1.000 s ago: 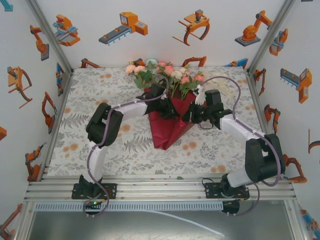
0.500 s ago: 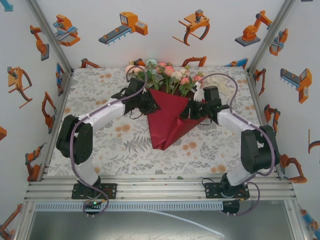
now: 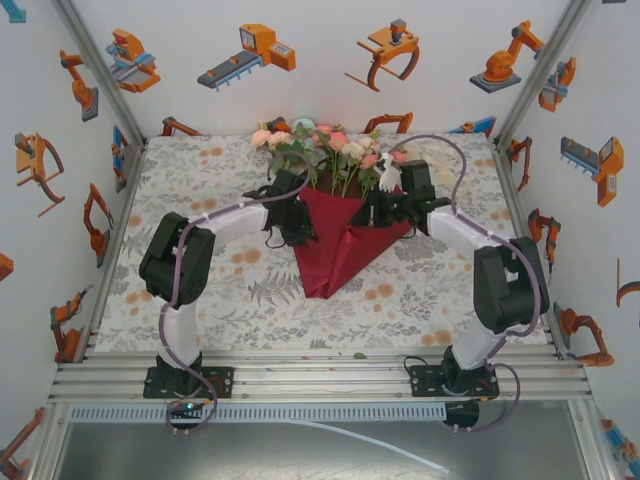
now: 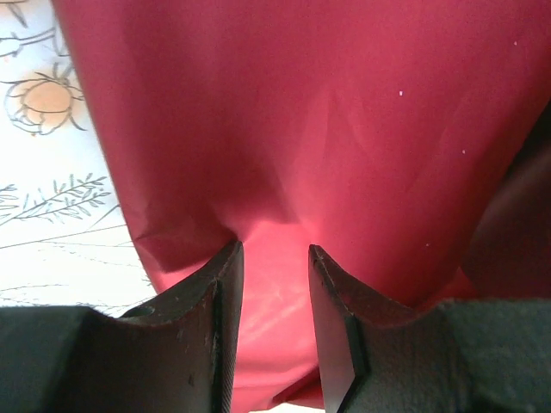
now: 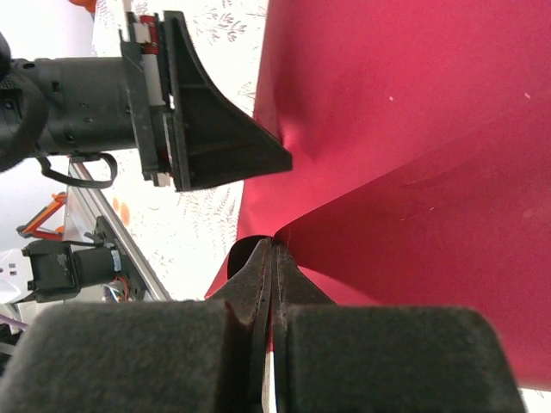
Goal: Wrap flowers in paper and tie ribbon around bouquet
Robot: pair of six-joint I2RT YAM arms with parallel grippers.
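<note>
Leaf-print tabletop [image 3: 200, 170], far edge: roses [image 3: 335, 148] in dark red paper [image 3: 340, 250].
Fold pinched shut in right gripper [image 5: 271, 247]; left gripper [image 4: 275, 251] fingers narrowly apart, paper between.

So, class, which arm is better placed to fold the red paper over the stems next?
Probably right: the right jaws are shut on the paper edge; the left jaws stand apart, clamping nothing.

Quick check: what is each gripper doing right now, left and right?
Left gripper: open, fingertips pressed against the paper, nothing pinched between them.
Right gripper: closed, pinching a fold of the paper.
</note>
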